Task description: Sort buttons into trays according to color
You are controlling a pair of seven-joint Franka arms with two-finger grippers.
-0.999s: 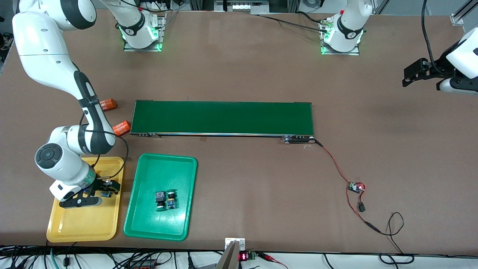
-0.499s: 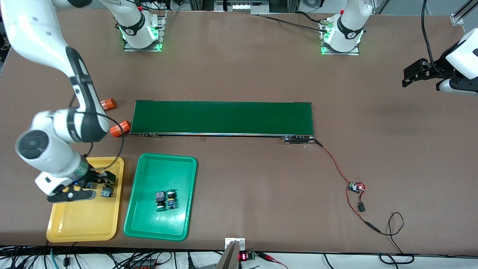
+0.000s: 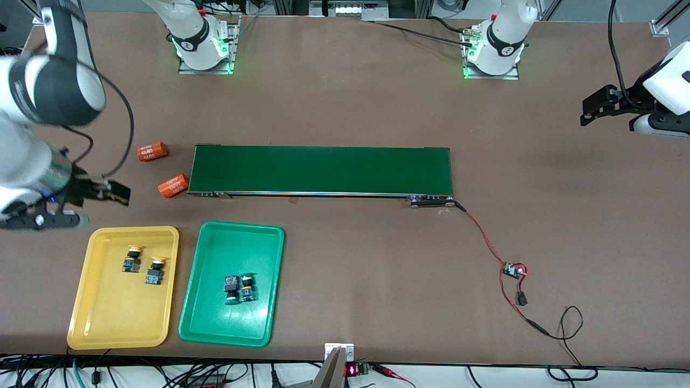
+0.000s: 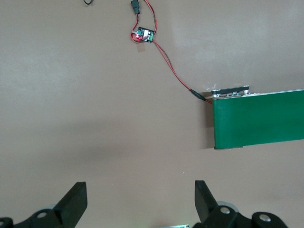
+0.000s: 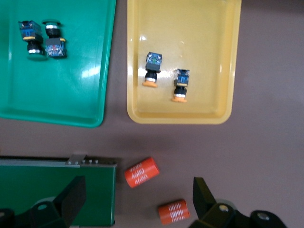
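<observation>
**A:** What does the high camera facing the robots show?

**B:** A wide, matte brown table [image 3: 345, 108]. A long, flat, dark green conveyor belt [image 3: 322, 170] lies across its middle. Two orange cylinders [image 3: 152, 151] lie at the belt's end toward the right arm. Nearer the camera sit two shallow plastic trays with rounded corners, side by side: the yellow tray [image 3: 108, 323] holds two orange-capped buttons [image 3: 132, 258], the green tray [image 3: 215, 323] holds two green-capped buttons [image 3: 239, 288]. A red and black wire runs from the belt to a small circuit board [image 3: 514, 270].

**A:** And the grippers?

**B:** The right gripper [image 3: 81, 202] hangs over bare table at the right arm's end, just off the yellow tray, fingers spread wide, holding nothing. The left gripper [image 3: 590, 110] waits at the left arm's end of the table, also empty.

**A:** The left wrist view?

**B:** Black fingers [image 4: 76, 202] wide apart over bare table, the belt's end [image 4: 259, 118] and the board [image 4: 144, 35] in sight.

**A:** The right wrist view?

**B:** Spread fingers [image 5: 73, 194] above both glossy trays, the cylinders [image 5: 141, 172] and a belt corner [image 5: 57, 190].
</observation>
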